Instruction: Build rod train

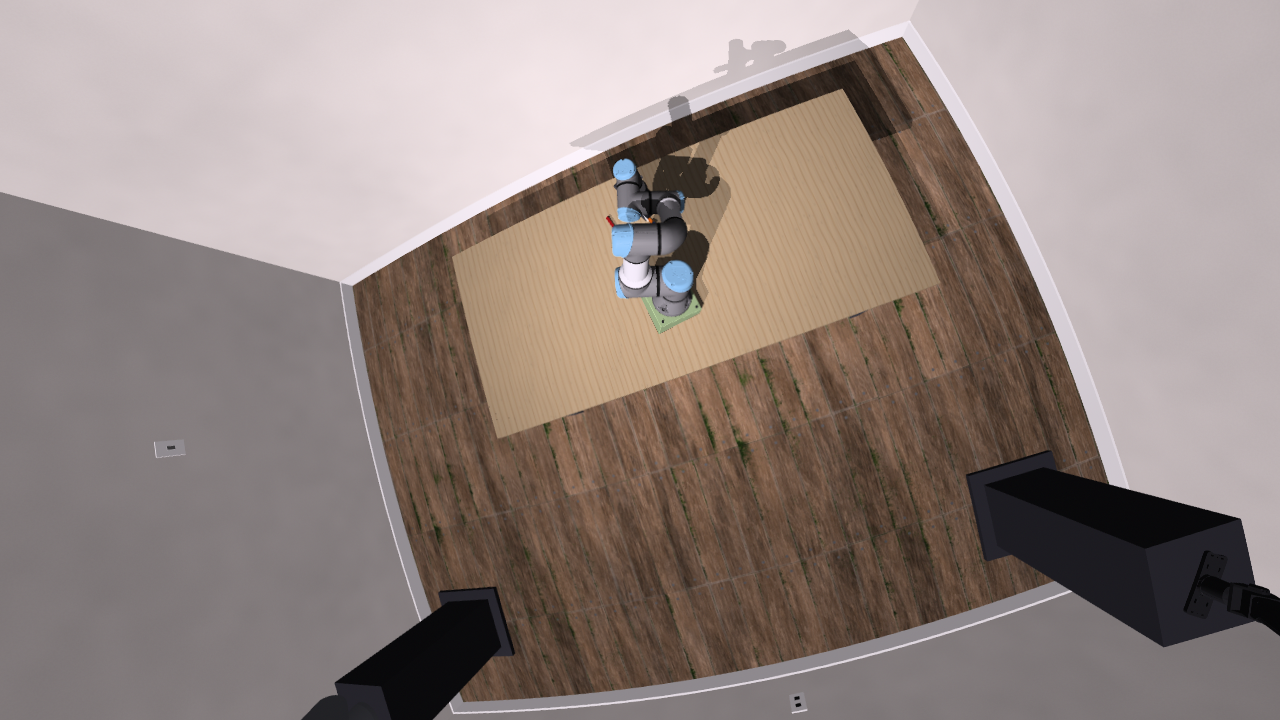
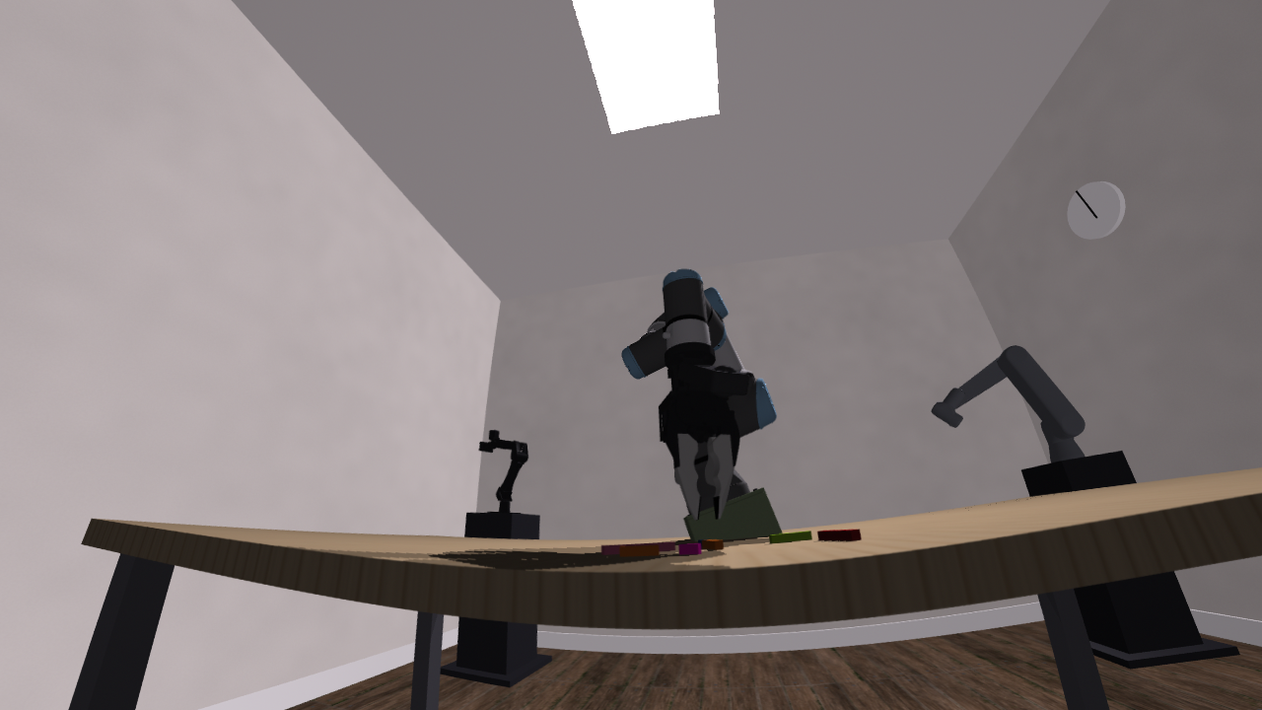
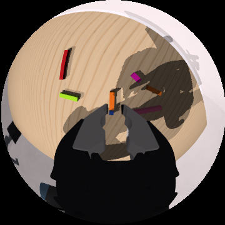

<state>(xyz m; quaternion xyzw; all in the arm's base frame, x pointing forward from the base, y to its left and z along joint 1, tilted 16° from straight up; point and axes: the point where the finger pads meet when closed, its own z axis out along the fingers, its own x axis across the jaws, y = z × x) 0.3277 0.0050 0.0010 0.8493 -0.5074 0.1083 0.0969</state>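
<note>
My gripper (image 2: 707,515) (image 3: 114,105) is slightly open and empty, above the table. Below its fingertips an orange rod (image 3: 112,100) (image 2: 713,544) lies flat, with a blue rod (image 3: 111,112) at its near end, touching or almost touching. The pink rod (image 3: 150,109), in shadow, lies to the right in the wrist view, partly behind a finger. A second orange rod (image 3: 154,90) (image 2: 639,550) and a magenta rod (image 3: 135,77) (image 2: 689,549) lie apart beyond it. A lime rod (image 3: 69,97) (image 2: 790,536) and a red rod (image 3: 64,64) (image 2: 839,534) lie apart at the left.
The wooden table (image 1: 805,223) (image 2: 970,532) (image 3: 94,37) bears the arm on a green base (image 1: 662,324) (image 2: 749,519). The arm's shadow falls over the right part of the wrist view. Two other arms stand on black pedestals beyond the table in the exterior view.
</note>
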